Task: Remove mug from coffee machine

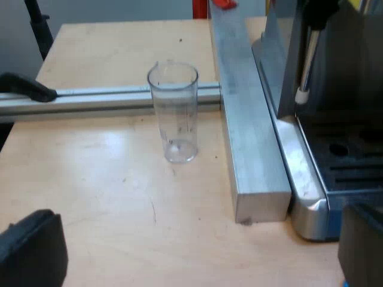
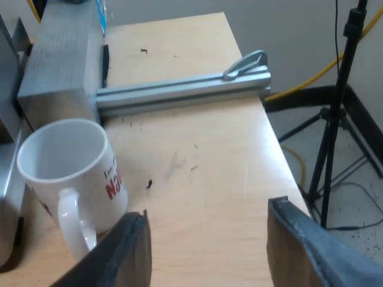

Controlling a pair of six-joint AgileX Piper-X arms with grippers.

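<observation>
The mug [image 2: 66, 170] is stood upright on the desk [image 2: 197, 167], just beside the coffee machine [image 1: 335, 137]. The right pincer [image 2: 206, 251] and left pincer [image 1: 197, 254] are released, empty. The mug could be toppled if clipped sideways.

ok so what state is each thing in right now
measuring glass: upright, empty, standing free on the table
mug: upright, empty, on the table, not gripped
espresso machine: steam wand pointing down
left hand: open, holding nothing
right hand: open, mug just outside one finger
</observation>
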